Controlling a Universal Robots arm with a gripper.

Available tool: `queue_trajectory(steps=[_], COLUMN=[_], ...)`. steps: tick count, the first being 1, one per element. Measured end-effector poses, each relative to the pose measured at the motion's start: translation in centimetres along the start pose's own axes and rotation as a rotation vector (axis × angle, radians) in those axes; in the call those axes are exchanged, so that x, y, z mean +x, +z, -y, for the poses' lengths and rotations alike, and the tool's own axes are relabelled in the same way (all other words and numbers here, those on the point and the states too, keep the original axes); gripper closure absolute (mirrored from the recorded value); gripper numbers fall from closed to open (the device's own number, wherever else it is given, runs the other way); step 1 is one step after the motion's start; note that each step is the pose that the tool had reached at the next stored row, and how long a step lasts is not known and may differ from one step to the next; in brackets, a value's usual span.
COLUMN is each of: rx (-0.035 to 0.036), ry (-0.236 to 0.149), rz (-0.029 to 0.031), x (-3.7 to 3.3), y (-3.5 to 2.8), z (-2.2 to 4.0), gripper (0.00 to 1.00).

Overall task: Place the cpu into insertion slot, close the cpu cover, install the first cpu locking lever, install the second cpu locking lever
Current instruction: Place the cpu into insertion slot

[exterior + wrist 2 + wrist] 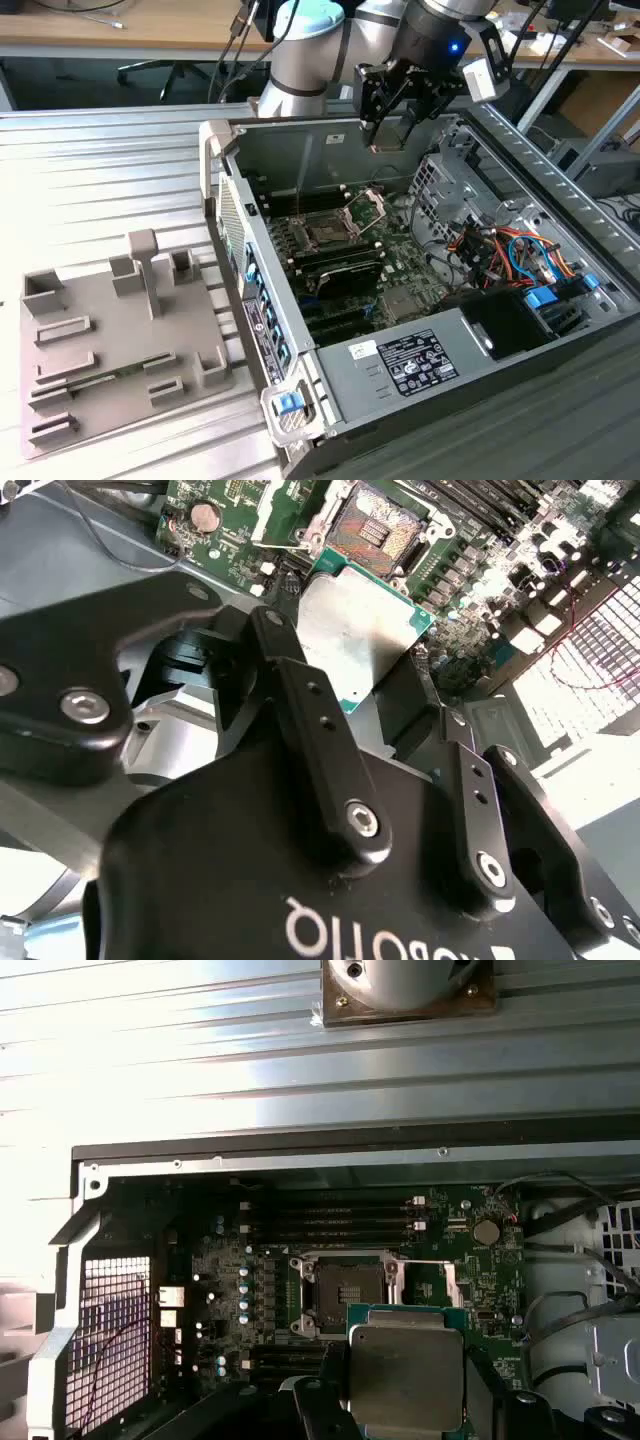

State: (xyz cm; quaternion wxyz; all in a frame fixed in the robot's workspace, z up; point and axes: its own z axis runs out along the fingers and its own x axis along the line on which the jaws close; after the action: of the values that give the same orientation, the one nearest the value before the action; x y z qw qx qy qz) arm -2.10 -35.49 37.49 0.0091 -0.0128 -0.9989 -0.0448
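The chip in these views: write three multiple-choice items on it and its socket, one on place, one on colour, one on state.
1. Where is the chip? A seated in the socket; B held by the gripper above the board; C lying on the board.
2. The chip's top is: A red; B black; C dull silver-grey.
3. The socket is: A empty, its cover raised; B filled; C shut under the cover.
Key: 1 B, the gripper clamps its edges over the board. 2 C, its metal top shows grey in both wrist views. 3 A, the bare contacts show in the first wrist view.
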Motion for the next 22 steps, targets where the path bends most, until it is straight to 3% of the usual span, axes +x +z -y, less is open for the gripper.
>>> queue_trajectory(steps=[22], rx=[0.0001], ry=[0.0], rz=[0.0], x=[-0.02], y=[1.1], z=[0.13], gripper=[0.45])
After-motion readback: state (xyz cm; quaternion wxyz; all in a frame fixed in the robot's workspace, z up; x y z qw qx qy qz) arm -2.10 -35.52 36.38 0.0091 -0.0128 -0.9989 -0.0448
